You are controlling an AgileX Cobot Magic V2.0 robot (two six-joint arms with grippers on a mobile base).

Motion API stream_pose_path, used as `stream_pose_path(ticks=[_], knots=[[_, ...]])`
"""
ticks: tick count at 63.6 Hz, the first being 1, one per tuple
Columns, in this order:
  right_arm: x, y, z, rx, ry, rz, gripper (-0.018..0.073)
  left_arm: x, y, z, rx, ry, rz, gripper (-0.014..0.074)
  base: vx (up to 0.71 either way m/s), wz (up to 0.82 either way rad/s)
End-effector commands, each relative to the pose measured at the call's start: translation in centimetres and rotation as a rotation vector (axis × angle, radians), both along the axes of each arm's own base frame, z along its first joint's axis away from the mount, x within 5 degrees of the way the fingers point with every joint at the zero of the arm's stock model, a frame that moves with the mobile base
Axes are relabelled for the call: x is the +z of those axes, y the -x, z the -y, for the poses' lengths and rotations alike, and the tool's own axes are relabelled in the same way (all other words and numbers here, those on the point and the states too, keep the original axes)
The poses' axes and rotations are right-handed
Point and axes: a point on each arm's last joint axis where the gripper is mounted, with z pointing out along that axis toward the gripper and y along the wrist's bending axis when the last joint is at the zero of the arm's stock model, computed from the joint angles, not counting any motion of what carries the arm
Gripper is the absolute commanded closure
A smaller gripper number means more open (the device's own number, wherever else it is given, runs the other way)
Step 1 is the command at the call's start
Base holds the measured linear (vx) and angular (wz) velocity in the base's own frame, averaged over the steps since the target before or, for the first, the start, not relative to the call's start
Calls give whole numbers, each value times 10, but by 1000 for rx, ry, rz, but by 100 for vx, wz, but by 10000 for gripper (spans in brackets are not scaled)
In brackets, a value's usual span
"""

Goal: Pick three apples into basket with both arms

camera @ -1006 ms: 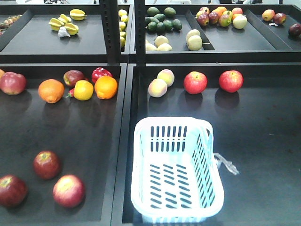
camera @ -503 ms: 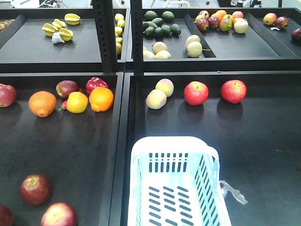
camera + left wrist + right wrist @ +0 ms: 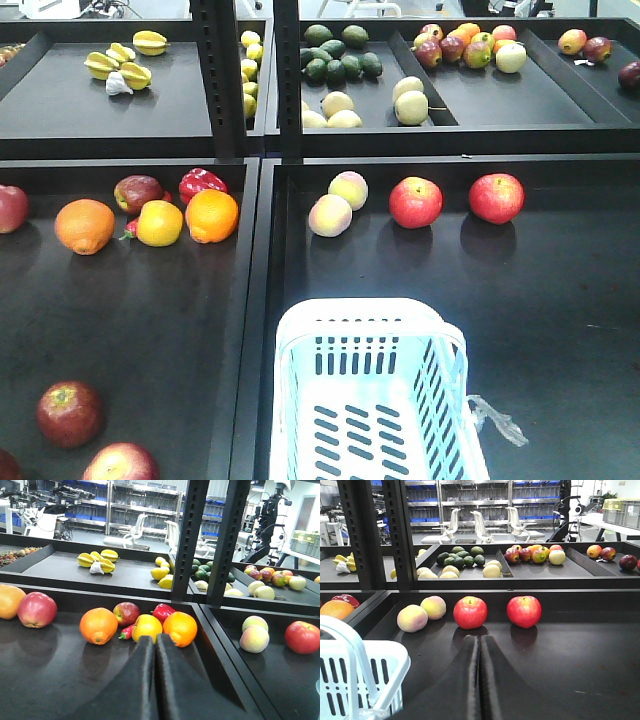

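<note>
Three dark red apples lie at the near left of the left tray in the front view: one whole, one cut by the bottom edge, one only a sliver at the corner. The pale blue-white basket stands in the right tray, its near end out of frame; its rim and handle show at the left of the right wrist view. My left gripper is shut and empty, pointing at a yellow fruit and an orange. My right gripper is shut and empty, short of two bright red apples. Neither arm appears in the front view.
Oranges, a yellow fruit, a red pepper and a small apple line the back of the left tray. Two peaches and two bright red apples sit behind the basket. A black post and upper fruit shelves stand beyond.
The whole scene has slid down the front view: basket and dark red apples now lie lower, partly cut by the bottom edge, and the shelf posts have shifted left.
</note>
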Motion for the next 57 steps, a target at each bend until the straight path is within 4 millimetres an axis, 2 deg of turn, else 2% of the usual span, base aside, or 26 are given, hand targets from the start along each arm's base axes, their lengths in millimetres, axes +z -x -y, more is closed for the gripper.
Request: stream_pose_path(ticks=[1,39,57], knots=[[3,0,0,0,12,75,568,0,0,0,-1,16,68,603,0,0],[3,0,0,0,12,75,568,1,0,0,-1,16,82,603,0,0],[3,0,0,0,12,75,568,17,3,0,-3,19,206,603,0,0]])
